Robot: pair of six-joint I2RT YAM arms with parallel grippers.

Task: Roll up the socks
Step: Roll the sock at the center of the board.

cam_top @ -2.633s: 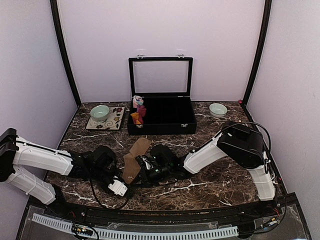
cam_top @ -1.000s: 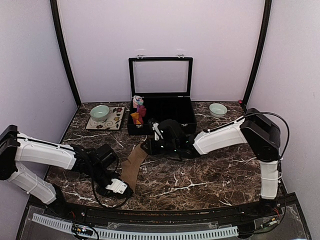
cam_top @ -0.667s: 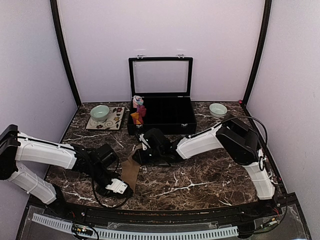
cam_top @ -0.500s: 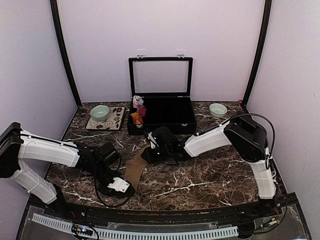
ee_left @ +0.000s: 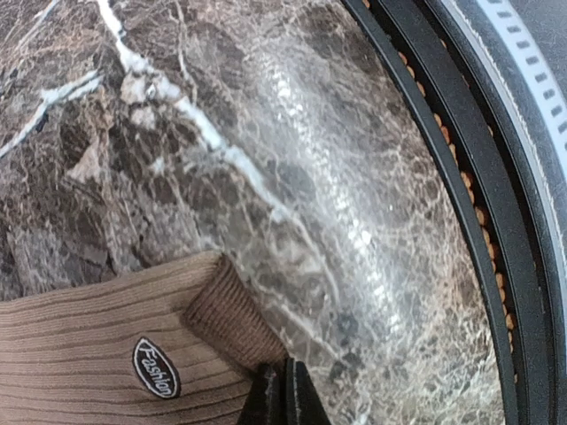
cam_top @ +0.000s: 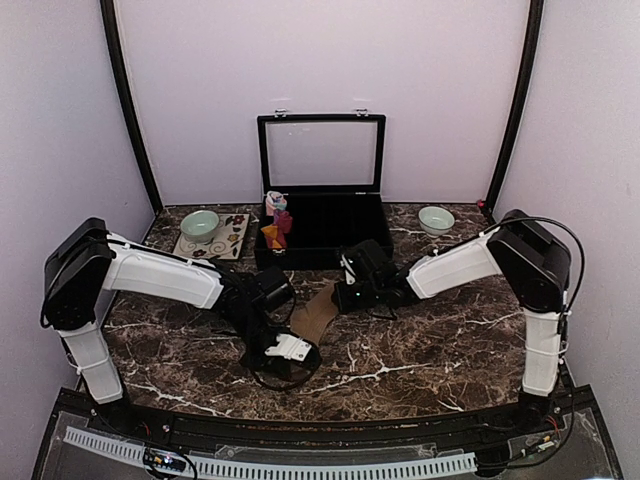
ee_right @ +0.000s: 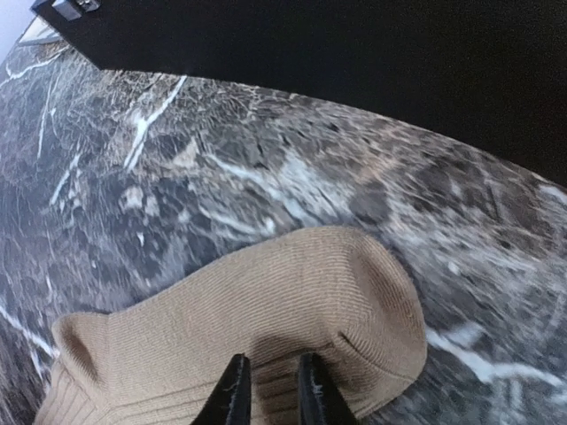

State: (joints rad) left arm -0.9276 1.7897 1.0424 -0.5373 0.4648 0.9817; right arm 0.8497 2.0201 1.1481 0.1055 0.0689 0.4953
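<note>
A tan-brown sock (cam_top: pixel 316 315) lies stretched out flat on the marble table, in front of the black box. My left gripper (cam_top: pixel 297 338) is shut on the corner of its ribbed cuff (ee_left: pixel 232 312), close to a "Fashion" label (ee_left: pixel 156 367). My right gripper (cam_top: pixel 341 297) is opening on a fold of fabric just behind the rounded toe (ee_right: pixel 354 292), with cloth bunched between its fingers (ee_right: pixel 232 394). A red-maroon and orange sock (cam_top: pixel 277 230) sits in the box's left end compartment.
The black box (cam_top: pixel 330 255) stands open behind the sock, its glass lid upright. A pink and light-blue bundle (cam_top: pixel 273 203) is in its left end. A green bowl (cam_top: pixel 200 224) on a patterned mat is at back left, a white bowl (cam_top: pixel 435 218) at back right. The table's black rim (ee_left: pixel 461 204) runs close to the left gripper.
The sock has shifted right and away from the near edge, carried between both grippers. The left arm swung inward with the cuff. The right gripper has begun to open at the toe end.
</note>
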